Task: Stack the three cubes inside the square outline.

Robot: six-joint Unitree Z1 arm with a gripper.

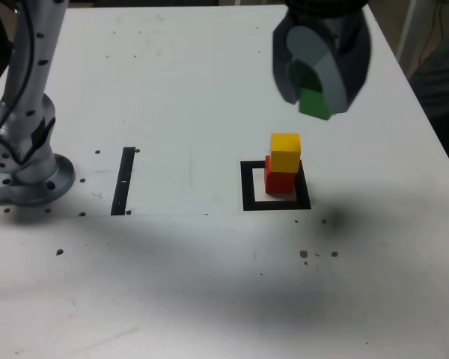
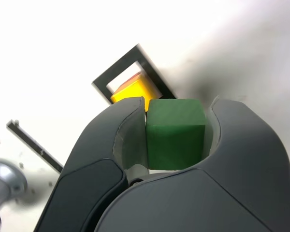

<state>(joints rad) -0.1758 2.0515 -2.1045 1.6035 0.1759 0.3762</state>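
A white worktop (image 1: 172, 314) is bearing a red block (image 1: 279, 184) inside a black square outline (image 1: 248, 187).
A black strip (image 1: 123, 182) and the arm's base (image 1: 36, 188) are resting toward the exterior view's left.

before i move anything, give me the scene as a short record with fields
held: green solid-colour cube, between the jaws of the dark grey gripper
gripper state: shut on the cube
held cube position: in the air above the table, touching neither stacked cube
stack top: yellow solid-colour cube
stack base: red solid-colour cube
stack place: inside the black square outline, toward its right side in the exterior view
other marking: straight black strip, left of the outline in the exterior view
task status: two cubes stacked, green one not yet placed
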